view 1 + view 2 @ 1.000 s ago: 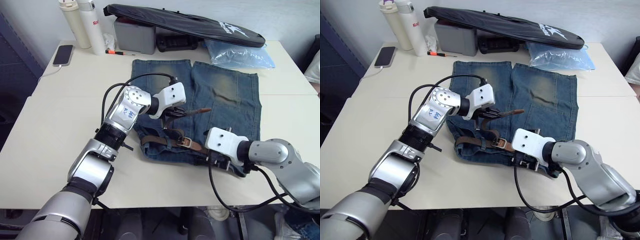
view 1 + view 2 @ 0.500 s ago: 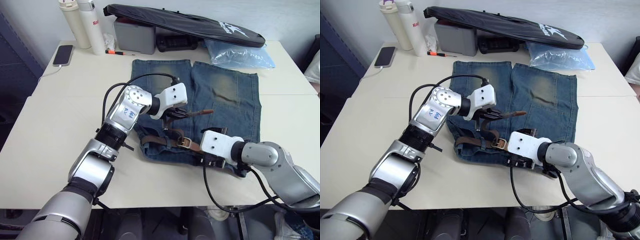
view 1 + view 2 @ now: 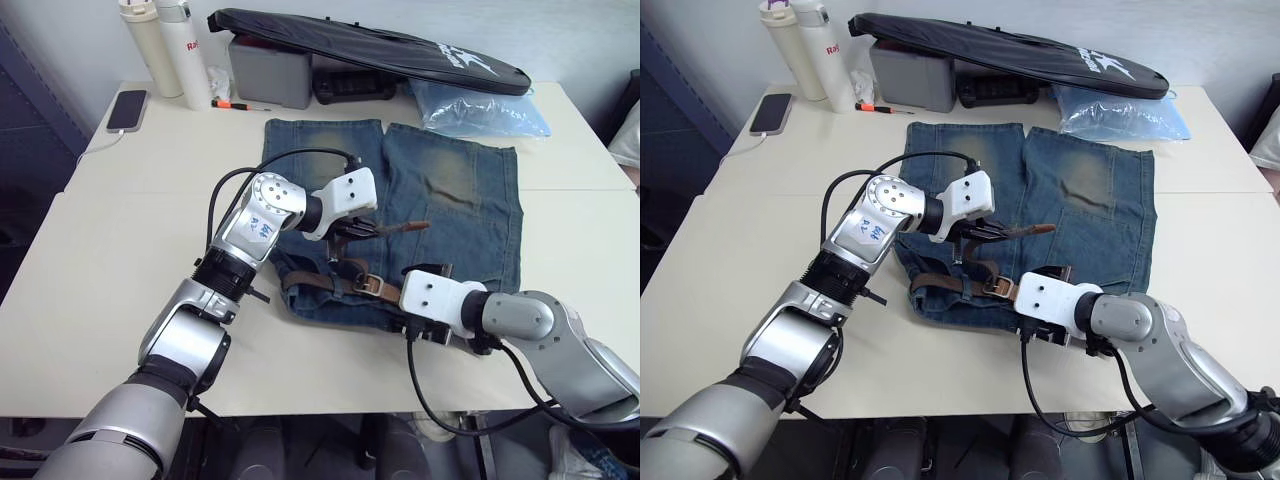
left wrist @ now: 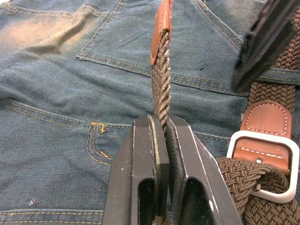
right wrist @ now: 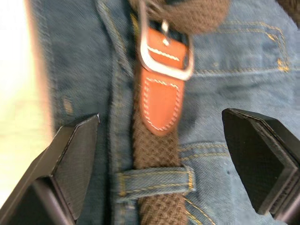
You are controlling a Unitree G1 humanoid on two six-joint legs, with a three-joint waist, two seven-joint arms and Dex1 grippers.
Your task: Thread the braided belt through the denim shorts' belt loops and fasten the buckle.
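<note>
**Holding the belt tip up, buckle waiting right below**

Gripping the free end of the braided belt [image 4: 161, 89] with my left pincer [image 4: 161, 136], clenched tight on the weave just short of the tan leather tip. That end sticks out over the denim shorts [image 3: 450, 190], pointing toward my right side, lifted a bit off the fabric as far as I can judge.

The shorts lie flat on the bench [image 3: 120, 250], waistband toward me. The rest of the belt sits along that waistband, and in my right wrist view it passes under one of the belt loops [image 5: 157, 180]. The buckle [image 5: 165, 49] rests on the denim just beyond that loop, flat, silver frame facing up.

My right pincer [image 5: 161, 159] is released, fingers spread wide, straddling the strap with the buckle dead ahead of it. So the right arm is clearly the nearer one to the buckle, while the left has the tip.

What the next bit turns on, I reckon: the tip's long axis runs across the shorts, and the buckle lies below it, nearer my body. I'd say the tip has to swing down toward the frame while the right steadies it. Slippy weave, so it might twist.
</note>
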